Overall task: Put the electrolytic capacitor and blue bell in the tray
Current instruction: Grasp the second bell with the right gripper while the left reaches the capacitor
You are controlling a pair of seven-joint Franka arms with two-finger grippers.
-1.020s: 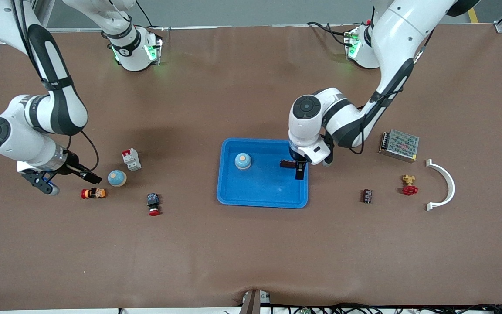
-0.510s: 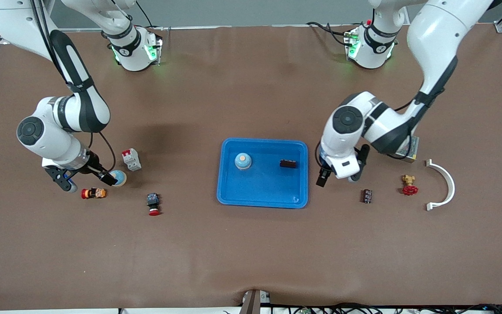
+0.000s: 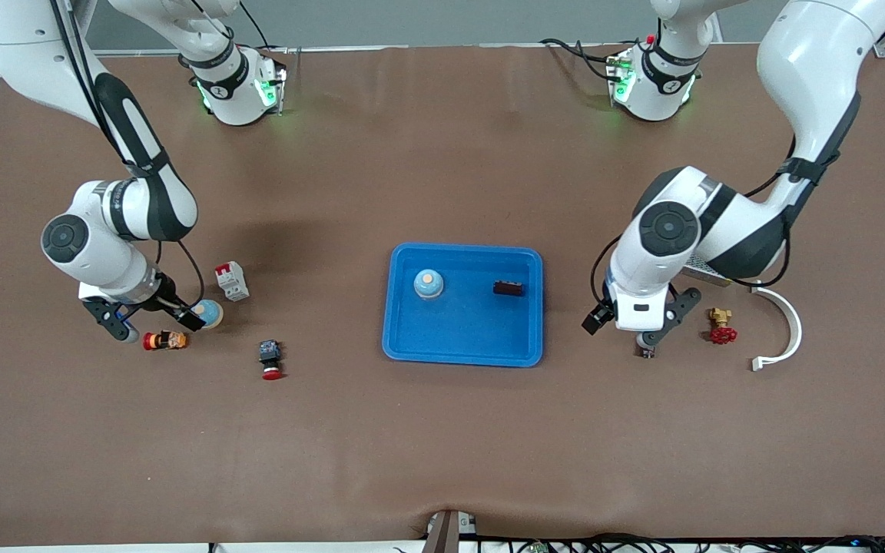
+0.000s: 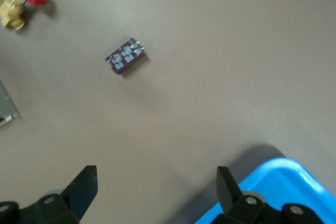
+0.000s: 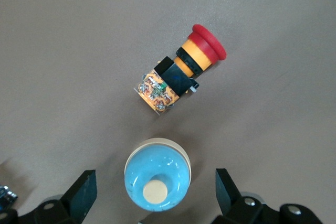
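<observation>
Left gripper (image 3: 631, 326) hangs empty with jaws spread wide over the bare table just off the tray's (image 3: 404, 349) edge toward the left arm's end. In the left wrist view its two dark fingertips (image 4: 84, 187) frame open tabletop, a blue corner of the tray showing beside one of them. An electrolytic capacitor (image 4: 125, 56), dark with pale print, lies on its side on the table apart from those fingertips; in the front view it is almost wholly covered by the gripper. Near it on the table sits a brass valve with a red handwheel (image 3: 720, 326).

Right gripper (image 3: 154, 316) is likewise spread wide and holds nothing, low over the table toward the right arm's end. In the right wrist view a blue bell (image 5: 157, 174) with a cream button stands on the table in line with the gap between the fingertips (image 5: 84, 190); neither is seen touching it. Close to that bell lies a red emergency-stop button (image 5: 181, 69) on its side.

Inside the tray, a second blue bell (image 3: 428, 283) stands upright near the rim nearest the robots' bases. A dark capacitor (image 3: 508, 288) lies on the tray floor toward the edge facing the left arm's end, well apart from that bell.
</observation>
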